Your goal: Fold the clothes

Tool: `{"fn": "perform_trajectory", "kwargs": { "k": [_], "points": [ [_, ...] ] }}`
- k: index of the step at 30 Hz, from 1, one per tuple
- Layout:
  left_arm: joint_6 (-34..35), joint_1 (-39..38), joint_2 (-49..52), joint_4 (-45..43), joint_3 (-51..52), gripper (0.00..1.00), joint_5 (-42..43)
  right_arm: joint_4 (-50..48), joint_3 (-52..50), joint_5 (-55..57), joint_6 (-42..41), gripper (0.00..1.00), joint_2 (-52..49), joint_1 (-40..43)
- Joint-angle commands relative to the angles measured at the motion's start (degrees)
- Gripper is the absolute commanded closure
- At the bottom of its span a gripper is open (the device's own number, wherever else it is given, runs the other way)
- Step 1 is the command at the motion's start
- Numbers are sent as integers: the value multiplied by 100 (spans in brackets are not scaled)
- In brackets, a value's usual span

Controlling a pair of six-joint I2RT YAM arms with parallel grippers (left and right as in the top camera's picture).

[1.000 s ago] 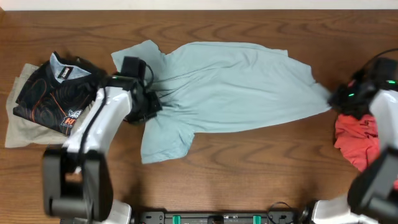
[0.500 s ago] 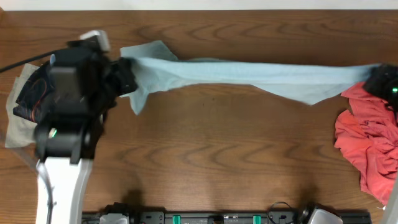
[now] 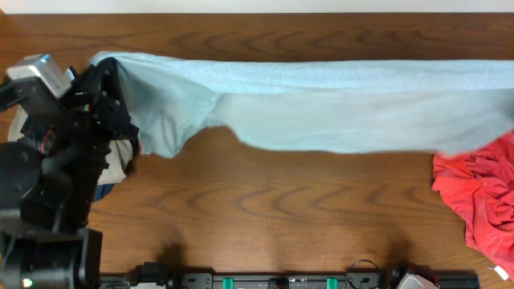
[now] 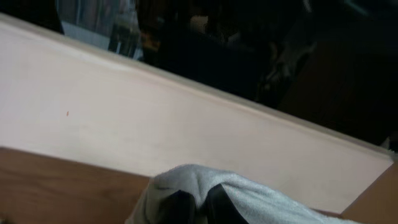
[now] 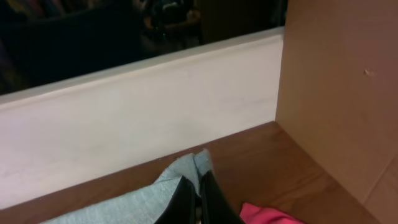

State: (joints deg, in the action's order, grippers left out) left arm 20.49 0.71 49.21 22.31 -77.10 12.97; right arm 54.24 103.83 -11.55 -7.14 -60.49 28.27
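Overhead: pale blue-grey T-shirt [image 3: 321, 104] stretched taut in wide band across desk [image 3: 281, 217], from left side to right edge. Left arm [image 3: 56, 168] at its left end. Coral-red garment [image 3: 474, 197] heaped at right, just below shirt's right end. Right jaws out of frame.
Left wrist: left jaws clamped on bunched shirt cloth.
Right wrist: right jaws pinched tight on shirt corner, coral-red garment just beside.
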Motion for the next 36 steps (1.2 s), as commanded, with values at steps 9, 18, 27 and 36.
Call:
{"fn": "perform_trajectory", "kwargs": {
  "k": [9, 18, 27, 36],
  "points": [
    [-120, 55, 1364, -17, -125, 94, 162, 588, -2, -358, 39, 99, -1244, 52],
    [-98, 50, 3287, -1871, -157, 94, 374, 76, -2, -608, 37, 99, -2780, -273],
    [-138, 22, 5368, -2144, -2465, 94, 546, -2461, 0, -579, -308, 99, -3556, -675],
    [-973, 57, 6760, 603, -5624, 94, 433, -2551, 505, -186, -170, 99, -3547, -682]
  ]
}}
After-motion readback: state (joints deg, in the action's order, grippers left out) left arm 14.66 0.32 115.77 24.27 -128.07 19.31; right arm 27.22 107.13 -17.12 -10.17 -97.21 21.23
